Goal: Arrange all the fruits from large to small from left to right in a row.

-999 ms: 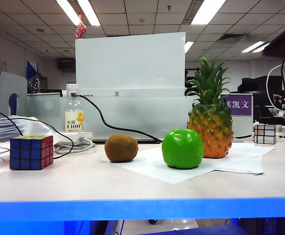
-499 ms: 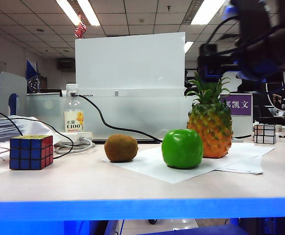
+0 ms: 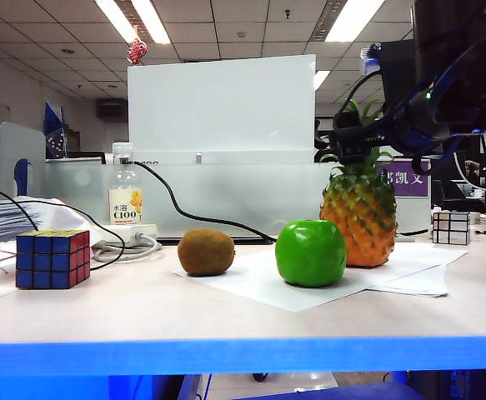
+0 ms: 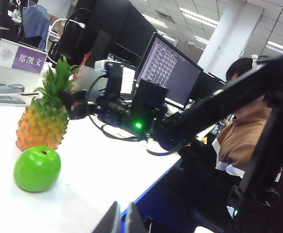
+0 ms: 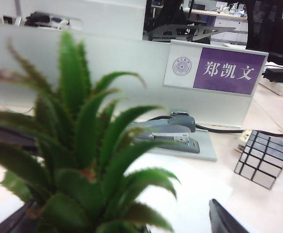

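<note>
- The right gripper is seen poised at the green crown of the pineapple, which stands upright on the sheet of white paper at the right end of the fruit row; in the right wrist view the leaves fill the foreground and one dark fingertip is shown well to the side, so the jaws are judged to stand wide apart, with nothing held.
- The green apple is placed just in front of and beside the pineapple, and the kiwi lies to its left, at the paper's edge.
- The order is currently small to large, the reverse of what is asked.
- A grip taken on the springy leaves alone is judged likely to slip, or to tip the tall fruit onto the apple.
- The apple, if nudged, may be sent rolling toward the table edge.
- The loose paper may be dragged along with a sliding base.
- The left gripper is barely shown at the edge of its own wrist view, away from the fruit; it is shut.
</note>
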